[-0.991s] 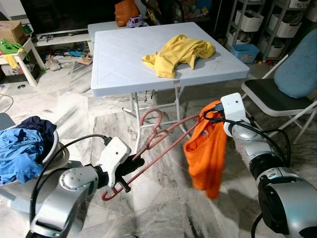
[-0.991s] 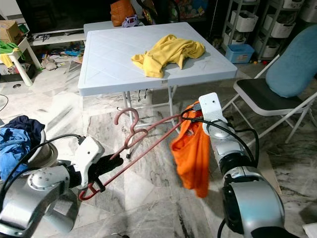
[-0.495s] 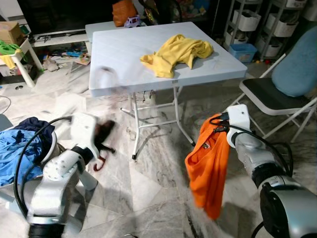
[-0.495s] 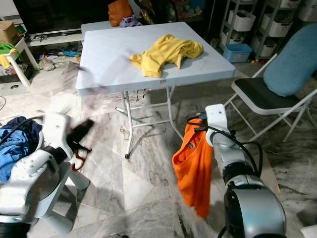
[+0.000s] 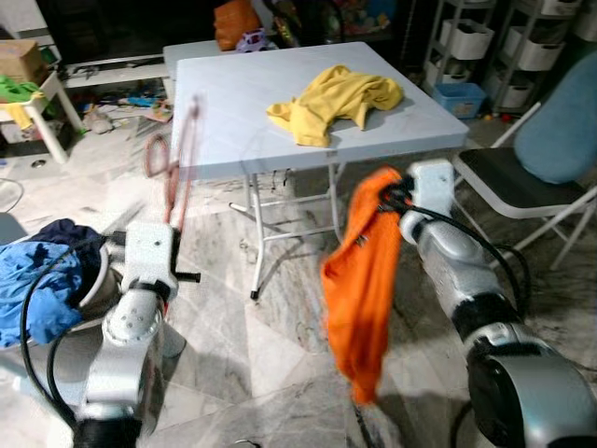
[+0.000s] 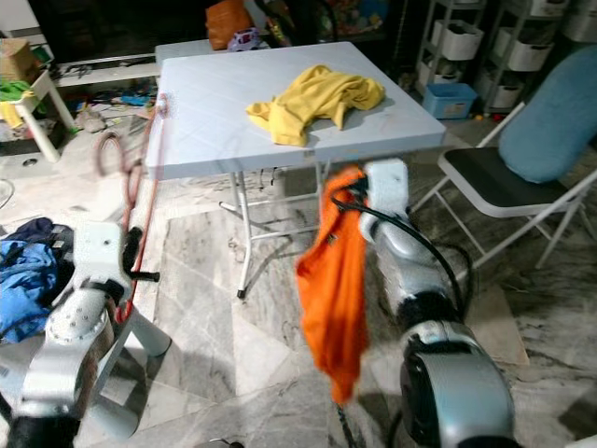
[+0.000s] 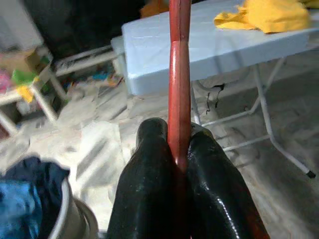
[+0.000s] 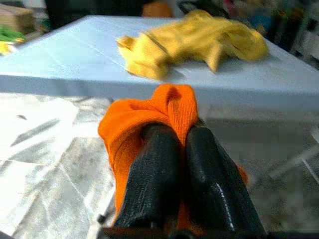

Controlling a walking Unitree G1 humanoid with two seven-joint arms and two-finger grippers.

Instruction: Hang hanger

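Observation:
A pink-red hanger (image 6: 147,177) stands nearly upright at my left, blurred, its bar (image 7: 178,74) pinched between the black fingers of my left gripper (image 7: 177,132), which is shut on it. An orange garment (image 5: 359,280) hangs limp in front of the white folding table (image 5: 242,112). My right gripper (image 5: 394,194) is shut on its top fold (image 8: 172,102), close to the table's front edge. The hanger and the orange garment are well apart.
A yellow garment (image 5: 340,98) lies on the table. A basket with blue clothes (image 5: 42,280) stands at my left, a folding chair with a blue cushion (image 5: 522,177) at my right. Shelves and toys line the back. Marble floor lies between.
My left arm has swung the hanger out of the orange garment and up to the left, now upright. My right gripper has lifted the garment up and toward the table.

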